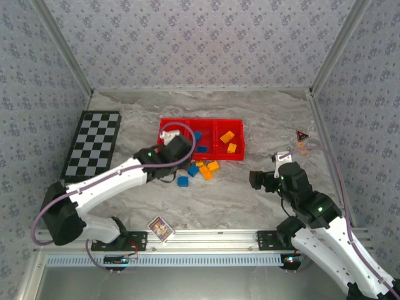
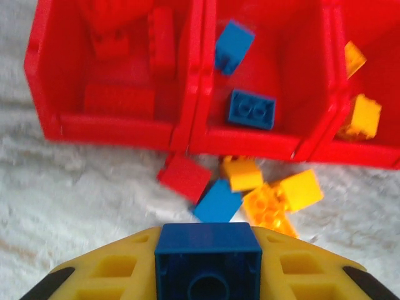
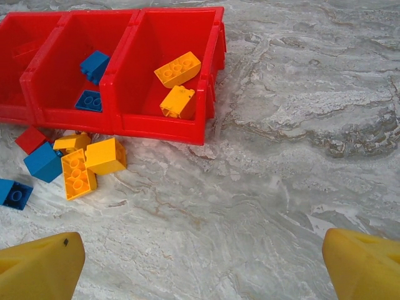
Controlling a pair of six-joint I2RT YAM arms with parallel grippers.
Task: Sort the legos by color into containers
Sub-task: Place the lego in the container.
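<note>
Card (image 1: 160, 228) print unreadable; left tool (image 2: 208, 253) clamps blue lego (image 2: 208, 265)

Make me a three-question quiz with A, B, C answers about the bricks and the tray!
1. Where in the tray are the two blue bricks?
A left part
B middle part
C right part

2. How many orange bricks lie in the tray's right part?
A two
B five
C none

3. What is the left gripper doing?
A hanging open and empty
B gripping a blue brick
C gripping a red brick

Answers:
1 B, both lie in the middle part.
2 A, two sit there side by side.
3 B, a blue brick is clamped in its grip.
</note>
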